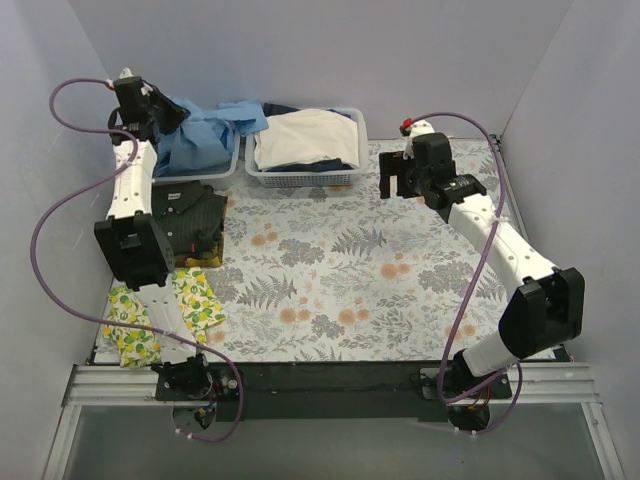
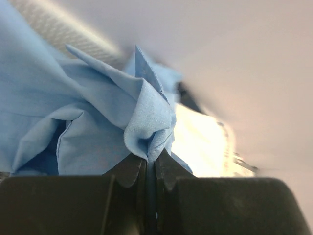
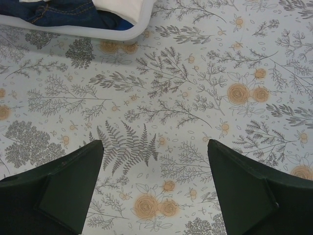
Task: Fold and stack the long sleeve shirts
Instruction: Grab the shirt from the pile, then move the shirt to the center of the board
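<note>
The light blue long sleeve shirt (image 1: 205,135) hangs from my left gripper over the left basket (image 1: 200,172) at the back left, with a part reaching out past its rim. My left gripper (image 1: 165,115) is raised high and shut, pinching a fold of the blue cloth (image 2: 98,112) between the fingertips of the left gripper (image 2: 150,159). The dark pinstriped long sleeve shirt (image 1: 190,220) lies folded on the table in front of that basket. My right gripper (image 1: 395,175) hangs open over the flower-print table cover (image 3: 161,88), and nothing is between the fingers of the right gripper (image 3: 155,144).
A second white basket (image 1: 300,178) at the back centre holds a cream-white garment (image 1: 305,135) over dark blue denim (image 3: 63,12). A yellow lemon-print cloth (image 1: 160,310) lies at the near left under the left arm. Walls close in the table on three sides.
</note>
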